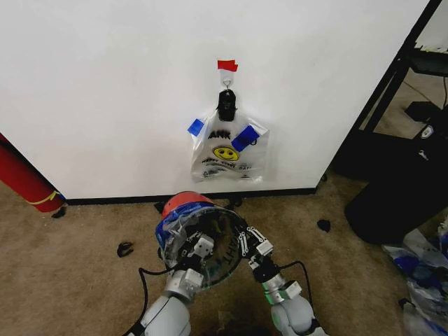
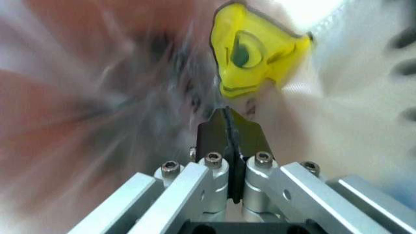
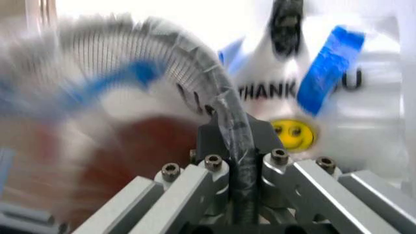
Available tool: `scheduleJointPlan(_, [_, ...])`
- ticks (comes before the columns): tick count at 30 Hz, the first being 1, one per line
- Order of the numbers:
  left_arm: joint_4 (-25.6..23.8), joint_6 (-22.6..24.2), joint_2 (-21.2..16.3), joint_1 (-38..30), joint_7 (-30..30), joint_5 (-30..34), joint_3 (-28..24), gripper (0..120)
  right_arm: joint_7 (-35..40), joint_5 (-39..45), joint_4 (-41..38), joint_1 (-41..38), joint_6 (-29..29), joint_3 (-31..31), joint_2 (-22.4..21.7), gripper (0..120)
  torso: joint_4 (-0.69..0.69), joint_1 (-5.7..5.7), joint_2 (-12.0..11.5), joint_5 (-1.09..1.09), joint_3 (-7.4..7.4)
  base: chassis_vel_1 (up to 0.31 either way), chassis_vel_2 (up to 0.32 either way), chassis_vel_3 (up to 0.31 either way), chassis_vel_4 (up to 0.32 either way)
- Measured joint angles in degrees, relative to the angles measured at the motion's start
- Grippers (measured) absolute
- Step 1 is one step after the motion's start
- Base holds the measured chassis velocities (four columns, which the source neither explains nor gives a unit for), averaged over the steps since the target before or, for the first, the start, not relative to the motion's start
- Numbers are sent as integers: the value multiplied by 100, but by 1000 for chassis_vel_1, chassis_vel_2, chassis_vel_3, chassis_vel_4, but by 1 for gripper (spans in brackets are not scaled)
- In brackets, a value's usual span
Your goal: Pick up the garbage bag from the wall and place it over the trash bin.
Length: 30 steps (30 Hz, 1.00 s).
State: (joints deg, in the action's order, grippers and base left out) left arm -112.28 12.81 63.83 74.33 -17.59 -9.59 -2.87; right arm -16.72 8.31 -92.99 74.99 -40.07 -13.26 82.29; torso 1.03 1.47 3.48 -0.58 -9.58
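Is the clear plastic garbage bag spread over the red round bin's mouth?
Yes: garbage bag drapes the bin's rim, the right gripper pinching it.

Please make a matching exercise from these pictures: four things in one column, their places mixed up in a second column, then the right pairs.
1. small round red trash bin
2. flat see-through smiley bag under a black clip
3. long red cylinder with a yellow band
4. small red tape piece

A. above the hook
B. slanting at the left
C. held above the carpet, under a crinkly garbage bag
D. hanging on the white wall

Pairs: 1-C, 2-D, 3-B, 4-A.
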Motion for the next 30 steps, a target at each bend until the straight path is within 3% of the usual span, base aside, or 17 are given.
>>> scheduleJointPlan(2, [57, -108, 31, -134, 69, 117, -31, 0, 109, -353, 146, -48, -71, 30, 35, 0, 4, 0, 0, 2, 0, 0, 0, 0, 0])
scheduleJointPlan(8, [170, -168, 31, -321, 167, 273, -115, 0, 160, -738, 520, -225, -256, 65, 151, 0, -1, 0, -1, 1, 0, 0, 0, 0, 0])
scheduleJointPlan(16, [183, 239, -87, -309, 104, 89, -170, 0, 264, -976, 586, -407, -339, 24, 188, 0, 0, 0, -1, 0, 0, 0, 0, 0, 0])
scheduleJointPlan(30, [66, 886, -477, -353, 1273, -604, -70, 0, 211, -1341, 524, -584, -460, -76, 95, 0, 0, 0, -1, 0, 0, 0, 0, 0, 0])
